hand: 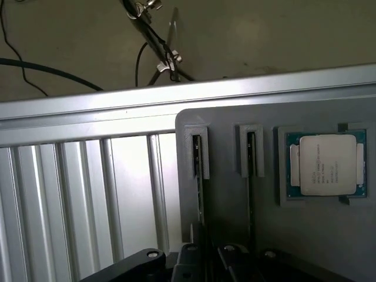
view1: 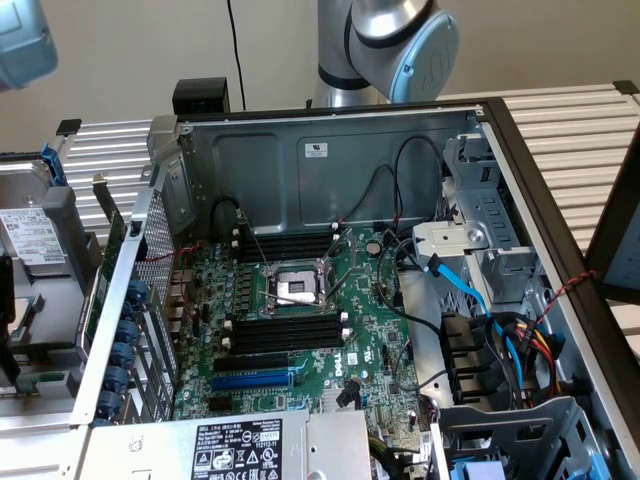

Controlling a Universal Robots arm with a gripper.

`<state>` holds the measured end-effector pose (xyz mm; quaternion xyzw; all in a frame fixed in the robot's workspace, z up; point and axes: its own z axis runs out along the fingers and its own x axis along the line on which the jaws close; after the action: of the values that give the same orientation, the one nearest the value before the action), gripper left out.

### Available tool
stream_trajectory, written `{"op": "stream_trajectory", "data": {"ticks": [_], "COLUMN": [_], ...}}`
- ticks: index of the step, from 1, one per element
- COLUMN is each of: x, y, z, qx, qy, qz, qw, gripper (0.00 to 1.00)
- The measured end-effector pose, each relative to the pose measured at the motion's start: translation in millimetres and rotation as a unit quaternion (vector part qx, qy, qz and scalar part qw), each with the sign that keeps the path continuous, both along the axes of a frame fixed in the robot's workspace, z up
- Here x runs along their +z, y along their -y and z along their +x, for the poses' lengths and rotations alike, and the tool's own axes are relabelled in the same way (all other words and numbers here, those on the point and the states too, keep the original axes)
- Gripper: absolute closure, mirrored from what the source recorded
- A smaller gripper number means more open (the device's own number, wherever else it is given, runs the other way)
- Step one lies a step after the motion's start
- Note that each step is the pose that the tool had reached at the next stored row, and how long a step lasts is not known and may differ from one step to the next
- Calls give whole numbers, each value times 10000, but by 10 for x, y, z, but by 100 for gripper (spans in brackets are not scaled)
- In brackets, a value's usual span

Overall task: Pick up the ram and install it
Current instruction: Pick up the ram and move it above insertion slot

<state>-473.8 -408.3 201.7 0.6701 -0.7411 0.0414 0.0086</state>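
In the wrist view a grey holder plate [hand: 235, 217] carries two thin boards standing on edge in slotted brackets. The nearer one, the ram [hand: 198, 170], shows as a narrow dark green strip; a second stick [hand: 251, 164] stands beside it. My gripper [hand: 207, 261] shows as black parts right at the lower end of the ram, over the plate. In the exterior view the open computer case holds the motherboard [view1: 300, 300], with long black slots [view1: 285, 335] on either side of the processor socket [view1: 295, 287] and a blue slot [view1: 250, 381] beyond them.
A processor chip [hand: 326, 164] sits in a recess of the holder plate beside the sticks. Ribbed aluminium table [hand: 76, 194] surrounds the plate. In the case, cables [view1: 500, 330], a drive cage [view1: 500, 230] and a power supply [view1: 240, 445] crowd the board. The arm [view1: 390, 45] stands behind the case.
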Motion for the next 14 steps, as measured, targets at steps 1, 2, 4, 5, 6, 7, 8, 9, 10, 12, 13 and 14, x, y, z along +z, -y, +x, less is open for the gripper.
{"op": "stream_trajectory", "data": {"ticks": [1,2,4,5,6,7,8,9,10,12,13,14], "x": [1,3,0,0,0,0,0,0,0,0,0,0], "y": [1,7,17,16,16,16,16,16,17,17,17,17], "z": [0,0,0,0,0,0,0,0,0,0,0,0], "qx": [0,0,0,0,0,0,0,0,0,0,0,0], "qy": [-1,-2,-1,0,0,0,0,0,0,0,0,0], "qz": [0,-1,0,0,0,0,0,0,0,0,0,0], "qw": [10000,10000,10000,10000,10000,10000,10000,10000,10000,10000,10000,10000], "gripper": [83,83,83,83,83,83,83,83,83,88,88,88]}}
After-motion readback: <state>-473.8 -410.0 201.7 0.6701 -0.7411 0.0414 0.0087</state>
